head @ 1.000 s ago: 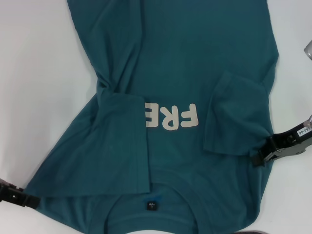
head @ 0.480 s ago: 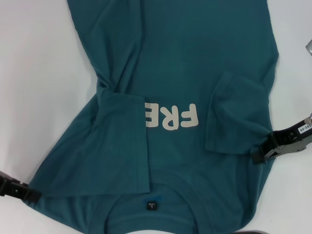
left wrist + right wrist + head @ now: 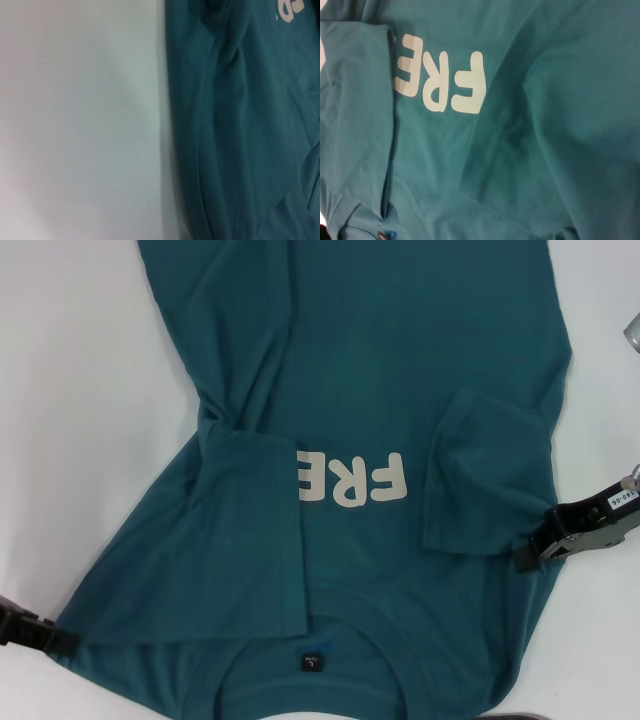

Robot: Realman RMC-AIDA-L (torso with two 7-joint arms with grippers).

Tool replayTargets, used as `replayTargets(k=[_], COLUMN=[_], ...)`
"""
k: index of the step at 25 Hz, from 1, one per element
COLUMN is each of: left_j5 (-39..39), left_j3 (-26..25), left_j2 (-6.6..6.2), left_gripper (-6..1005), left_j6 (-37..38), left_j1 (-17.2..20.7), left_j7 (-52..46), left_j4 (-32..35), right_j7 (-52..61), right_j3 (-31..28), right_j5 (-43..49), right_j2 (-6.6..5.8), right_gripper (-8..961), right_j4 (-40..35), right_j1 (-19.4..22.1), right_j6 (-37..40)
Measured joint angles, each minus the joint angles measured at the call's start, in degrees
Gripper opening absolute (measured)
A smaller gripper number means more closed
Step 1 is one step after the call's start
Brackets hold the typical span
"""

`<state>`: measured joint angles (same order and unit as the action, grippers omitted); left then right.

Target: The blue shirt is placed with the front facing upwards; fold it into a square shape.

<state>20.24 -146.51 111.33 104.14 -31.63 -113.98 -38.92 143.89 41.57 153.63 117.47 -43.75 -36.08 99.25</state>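
large dark teal-blue cotton t-shirt [image 3: 380, 390] flat on white table [image 3: 70, 390], both sleeves folded in to square the sides; left gripper [image 3: 40, 632] at near-left shoulder corner, right gripper [image 3: 540, 548] at right edge, left jaw state impossible to tell, right jaws shut.

Hem: the large dark teal-blue cotton T-shirt [image 3: 380, 370] runs off the head view's top edge; hem unseen.
Collar: cut by the bottom edge; small dark label [image 3: 311, 664] too small to read.
Lettering: white block letters [image 3: 350, 480] show only "FRE"; the rest lies under the folded-in left sleeve [image 3: 250, 530].
Left gripper [image 3: 40, 632]: cropped at the frame edge, jaws' state unclear.
Right gripper [image 3: 530, 552]: tips against the shirt's edge; grip unclear.
Left wrist view: blurred.
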Motion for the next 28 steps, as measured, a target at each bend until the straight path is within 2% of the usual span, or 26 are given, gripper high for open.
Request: replayTargets(k=[11, 14, 19, 28], left_j5=[-0.02, -0.02, -0.03, -0.02], left_j3=[-0.04, 0.01, 0.99, 0.97], left_j2=[0.1, 0.13, 0.38, 0.33], left_gripper=[309, 106, 43, 43], left_j6=[-0.31, -0.25, -0.3, -0.14], left_j1=[-0.27, -0.38, -0.41, -0.59], left_j7=[1.53, 1.55, 1.59, 1.64], left_j4=[-0.02, -0.02, -0.04, -0.38], right_j7=[-0.02, -0.02, -0.02, -0.02], right_j3=[-0.2, -0.2, -0.18, -0.17], right_j5=[0.0, 0.0, 0.01, 0.01], right_j2=[-0.19, -0.19, -0.18, -0.14], right_gripper=[13, 12, 12, 13], right_j4=[0.42, 0.42, 0.42, 0.42], right_j1=[-0.05, -0.08, -0.15, -0.51], right_j6=[-0.29, -0.3, -0.3, -0.29])
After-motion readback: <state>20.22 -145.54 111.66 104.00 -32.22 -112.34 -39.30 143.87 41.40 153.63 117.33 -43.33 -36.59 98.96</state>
